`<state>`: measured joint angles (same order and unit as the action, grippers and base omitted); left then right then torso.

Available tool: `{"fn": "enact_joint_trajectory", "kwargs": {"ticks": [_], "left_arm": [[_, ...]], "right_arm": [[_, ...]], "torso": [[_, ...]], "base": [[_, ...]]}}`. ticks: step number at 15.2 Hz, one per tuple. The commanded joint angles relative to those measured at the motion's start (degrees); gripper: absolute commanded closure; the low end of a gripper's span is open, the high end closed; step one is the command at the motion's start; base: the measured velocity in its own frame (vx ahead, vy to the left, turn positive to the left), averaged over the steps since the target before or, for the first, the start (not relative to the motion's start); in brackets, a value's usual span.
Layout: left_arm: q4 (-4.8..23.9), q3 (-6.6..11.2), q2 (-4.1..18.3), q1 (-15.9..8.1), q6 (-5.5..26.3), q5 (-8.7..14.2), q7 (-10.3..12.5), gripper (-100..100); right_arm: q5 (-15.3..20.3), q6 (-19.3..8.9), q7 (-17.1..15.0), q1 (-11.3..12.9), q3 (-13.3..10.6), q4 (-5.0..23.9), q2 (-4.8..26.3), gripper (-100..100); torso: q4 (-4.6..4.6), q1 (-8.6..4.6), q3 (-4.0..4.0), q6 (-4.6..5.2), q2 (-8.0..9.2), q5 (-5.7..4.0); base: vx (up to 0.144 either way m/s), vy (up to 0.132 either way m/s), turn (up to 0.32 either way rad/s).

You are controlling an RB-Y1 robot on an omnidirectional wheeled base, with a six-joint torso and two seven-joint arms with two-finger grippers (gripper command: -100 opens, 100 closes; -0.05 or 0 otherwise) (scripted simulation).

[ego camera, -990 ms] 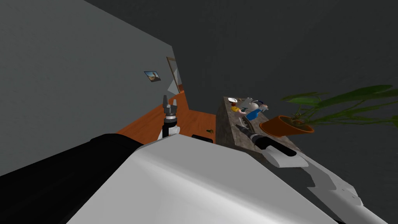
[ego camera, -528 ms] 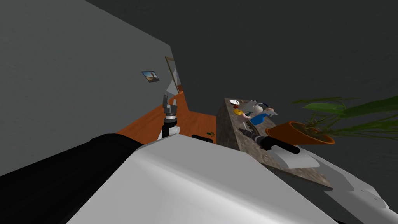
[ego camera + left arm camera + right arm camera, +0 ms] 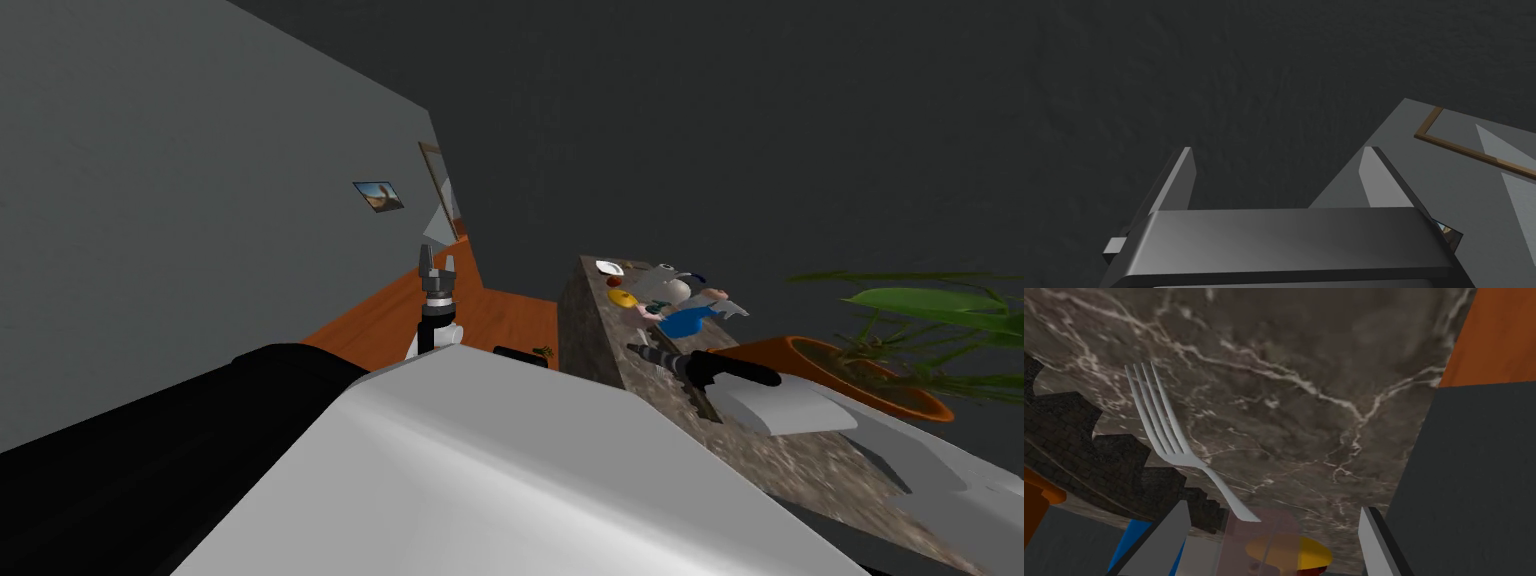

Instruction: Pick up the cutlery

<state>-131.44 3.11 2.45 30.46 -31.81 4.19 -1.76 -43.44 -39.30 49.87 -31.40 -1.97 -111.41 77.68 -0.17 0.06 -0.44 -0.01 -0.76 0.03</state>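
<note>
Two claws, and both stand released. The left claw (image 3: 437, 262) is raised upright over the orange floor (image 3: 400, 320), fingers apart and holding nothing. To its right runs the brown veined-marble worktop (image 3: 790, 465), crowded at its far end with small items, among them a white bowl (image 3: 608, 267). The right claw (image 3: 1274, 508) hovers low over that stone, fingers spread and gripping nothing. The slim silver metal fork (image 3: 1169, 433) lies on the worktop just ahead of it, tines pointing away, its handle tapering back towards the gap between the fingers. A dark, jagged, brick-textured object (image 3: 1079, 438) sits close beside the tines. I judge the fork light, rigid and slick, lying so low that the blades have little to bite. The narrow handle looks the best hold, pinched across its width. Farthest right stands a terracotta pot (image 3: 770, 352) of green leaves.
</note>
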Motion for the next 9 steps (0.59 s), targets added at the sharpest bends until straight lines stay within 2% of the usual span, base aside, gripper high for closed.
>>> {"fn": "enact_joint_trajectory", "kwargs": {"ticks": [1, 2, 3, 4, 5, 7, 8, 9], "left_arm": [[0.0, 0.0, 0.0, 0.0, 0.0, 0.0, 0.0, 0], [0.0, 0.0, 0.0, 0.0, 0.0, 0.0, 0.0, 0], [0.0, 0.0, 0.0, 0.0, 0.0, 0.0, 0.0, 0], [0.0, 0.0, 0.0, 0.0, 0.0, 0.0, 0.0, 0], [0.0, 0.0, 0.0, 0.0, 0.0, 0.0, 0.0, 0], [0.0, 0.0, 0.0, 0.0, 0.0, 0.0, 0.0, 0], [0.0, 0.0, 0.0, 0.0, 0.0, 0.0, 0.0, 0], [0.0, 0.0, 0.0, 0.0, 0.0, 0.0, 0.0, 0]], "right_arm": [[-0.94, -2.04, 1.52, -0.1, -0.31, 0.58, 1.37, -100], [-1.96, -3.9, 3.0, -0.31, -0.68, 1.15, 2.87, -100], [-1.96, -3.97, 3.0, -0.31, -0.68, 1.15, 2.87, -100], [-2.89, -5.78, 4.38, -0.53, -1.06, 1.69, 4.23, -100], [-2.89, -5.78, 4.38, -0.53, -1.06, 1.69, 4.23, -100], [-4.5, -8.84, 6.77, -0.99, -1.82, 2.65, 6.52, -100], [-4.5, -8.96, 6.77, -0.99, -1.82, 2.65, 6.52, -100], [-5.17, -10.3, 7.76, -1.19, -2.16, 3.06, 7.45, -100]], "torso": [[0.0, 0.0, 0.0, 0.0, 0.0, 0.0], [0.0, -0.01, 0.0, -0.01, 0.02, -0.02], [0.0, 0.03, 0.01, 0.0, 0.01, 0.0], [0.0, 0.06, 0.01, 0.01, 0.03, 0.0], [0.0, 0.08, 0.02, 0.01, 0.03, 0.01], [0.02, 0.02, 0.05, 0.0, 0.09, 0.0], [0.01, 0.0, 0.03, 0.0, 0.05, -0.01], [0.01, -0.01, 0.05, 0.01, 0.09, -0.01]], "base": [[0.157, 0.022, -0.019], [0.162, 0.039, -0.022], [0.159, 0.045, -0.025], [0.16, 0.044, -0.033], [0.134, 0.033, -0.039], [0.151, 0.024, -0.025], [0.138, 0.025, -0.017], [0.127, 0.031, -0.019]]}}
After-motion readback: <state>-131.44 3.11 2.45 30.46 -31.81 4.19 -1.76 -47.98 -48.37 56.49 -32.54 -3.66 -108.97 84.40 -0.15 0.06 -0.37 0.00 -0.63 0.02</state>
